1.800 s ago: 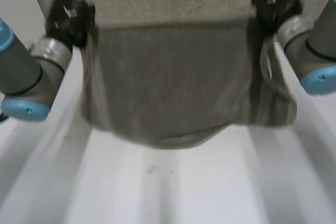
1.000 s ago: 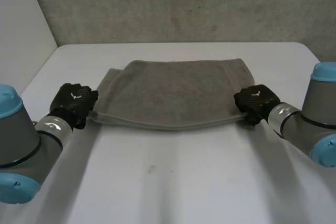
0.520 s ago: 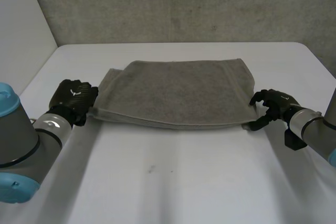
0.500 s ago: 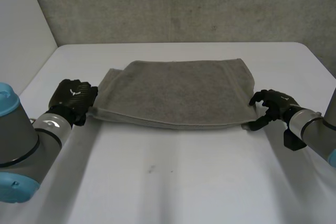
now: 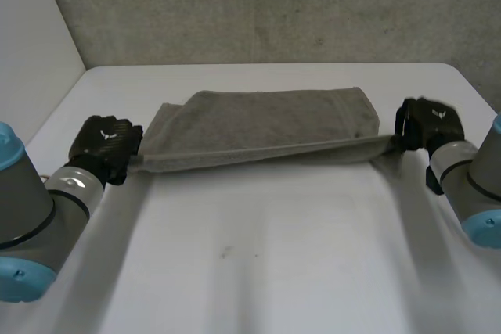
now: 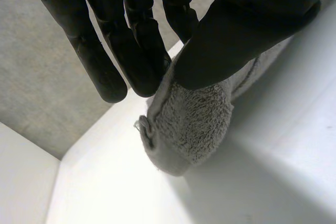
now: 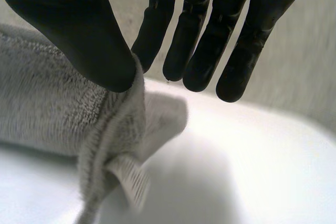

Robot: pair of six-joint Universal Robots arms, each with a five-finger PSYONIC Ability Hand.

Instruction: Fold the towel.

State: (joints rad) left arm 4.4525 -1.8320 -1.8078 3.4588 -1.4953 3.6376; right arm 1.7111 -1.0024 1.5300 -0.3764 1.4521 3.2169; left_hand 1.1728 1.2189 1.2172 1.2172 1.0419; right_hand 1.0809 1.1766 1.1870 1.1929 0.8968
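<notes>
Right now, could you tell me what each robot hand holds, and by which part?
The towel: the left robot hand pinches its near left corner, the right robot hand its near right corner.

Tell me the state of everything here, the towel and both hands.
Towel: folded over on the table, near edge stretched between the hands.
Left hand: shut, pinching one near corner of the towel.
Right hand: shut, pinching the other near corner.
</notes>
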